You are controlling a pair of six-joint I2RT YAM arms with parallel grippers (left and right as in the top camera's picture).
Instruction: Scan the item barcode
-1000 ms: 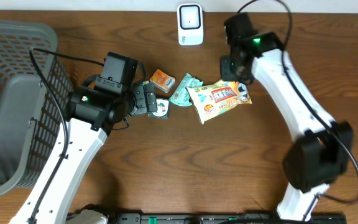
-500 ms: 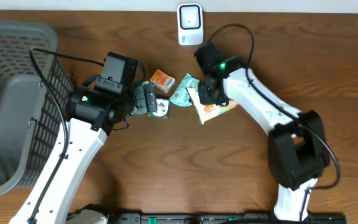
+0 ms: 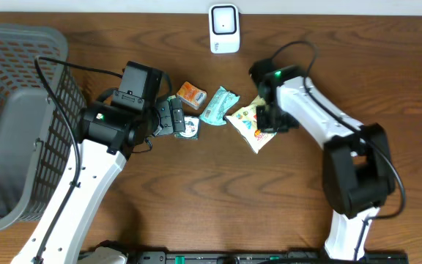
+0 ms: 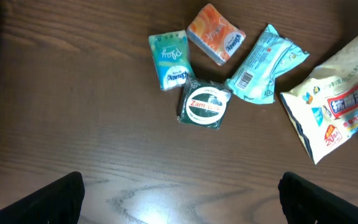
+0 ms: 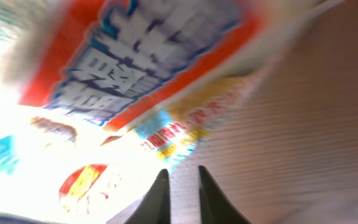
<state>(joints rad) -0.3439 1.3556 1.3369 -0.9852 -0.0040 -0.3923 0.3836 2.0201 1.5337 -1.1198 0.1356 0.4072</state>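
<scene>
Only one container is in view: a grey mesh basket (image 3: pixel 13 110) at the left end of the table (image 3: pixel 196 205), with just its grey walls and floor showing. Everything else lies loose on the wood: an orange packet (image 4: pixel 215 34), a green-and-white tissue pack (image 4: pixel 169 59), a square dark-green packet and a teal packet (image 4: pixel 263 62) in one close cluster. The white scanner (image 3: pixel 224 28) stands at the far edge, well apart from them.

The snack bag (image 3: pixel 251 125) sits just right of the teal packet. The right gripper (image 5: pixel 180 183) has its jaws drawn almost together on the bag's right-hand edge, and the printed face fills the blurred right wrist view. The left gripper (image 4: pixel 179 199) hovers spread wide over the small items and holds nothing.

A second ago the bag lay lengthwise across the table, with the right arm reaching in from beside the scanner. That arm then swung left across the bag. Now the bag is turned, its long axis running up and to the right. The left arm and the four small items have not shifted.
</scene>
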